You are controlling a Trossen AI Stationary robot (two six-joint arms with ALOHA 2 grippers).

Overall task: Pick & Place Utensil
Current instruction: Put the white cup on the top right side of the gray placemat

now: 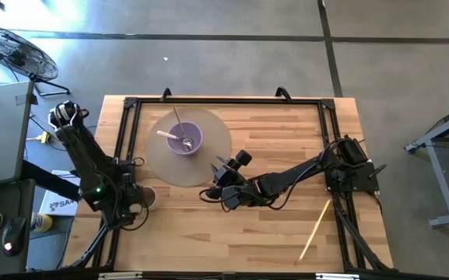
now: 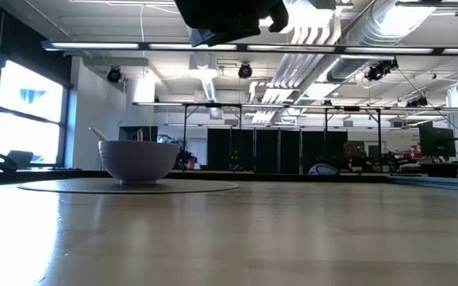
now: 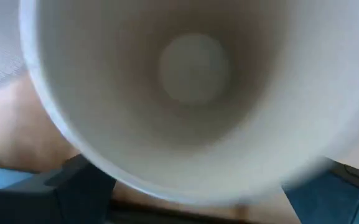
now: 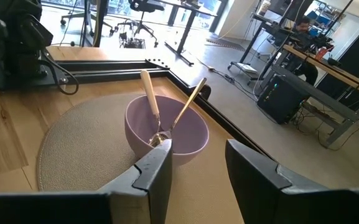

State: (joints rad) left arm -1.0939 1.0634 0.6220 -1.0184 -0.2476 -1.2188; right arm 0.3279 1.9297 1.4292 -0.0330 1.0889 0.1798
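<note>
A purple bowl (image 1: 184, 138) (image 4: 167, 132) (image 2: 137, 161) stands on a round grey mat (image 1: 212, 159) (image 4: 79, 143). Two utensils lean in it with their heads at the bottom: a pale-handled one (image 4: 149, 102) and a thin gold-coloured one (image 4: 186, 107). My right gripper (image 1: 218, 166) (image 4: 198, 149) is open and empty. It hovers over the mat's near-right part and points at the bowl. My left gripper (image 1: 135, 198) is moving at the table's left edge, fingers apart on either side of a white cup (image 3: 191, 87) (image 1: 149, 199). Whether they touch the cup does not show.
A long pale wooden stick (image 1: 316, 227) lies on the table near the right arm's base. A black frame (image 1: 224, 101) runs along the far and side edges. Bare wood lies between the mat and the near edge. A fan (image 1: 10, 47) stands on the floor.
</note>
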